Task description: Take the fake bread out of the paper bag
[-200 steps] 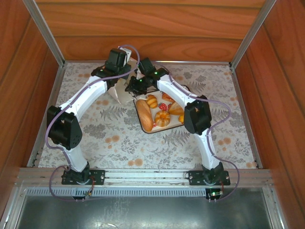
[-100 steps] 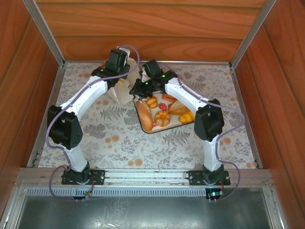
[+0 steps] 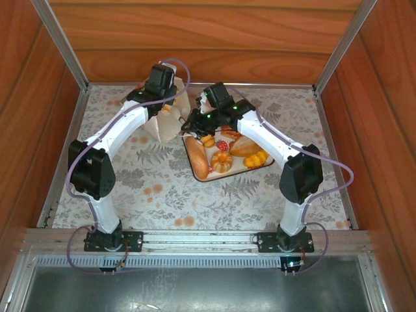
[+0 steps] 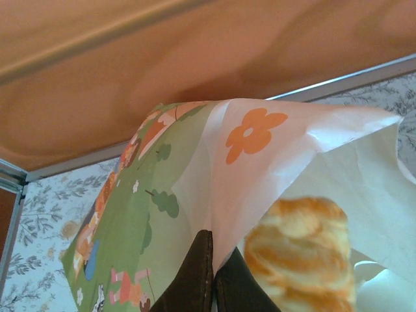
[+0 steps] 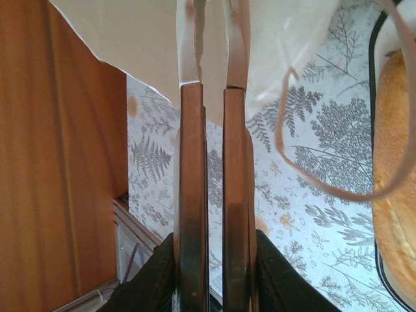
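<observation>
No legible text, number or brand mark in any view. Paper bag (image 4: 195, 188) carries printed pictures only: orange flower (image 4: 255, 133), green trees (image 4: 166, 203), small cartoon figures, too blurred to make out any lettering among them.

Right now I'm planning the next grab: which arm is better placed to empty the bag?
Right, probably: the left gripper is shut on the paper bag, exposing the bread; the right gripper is at the bag, holding tongs.
</observation>
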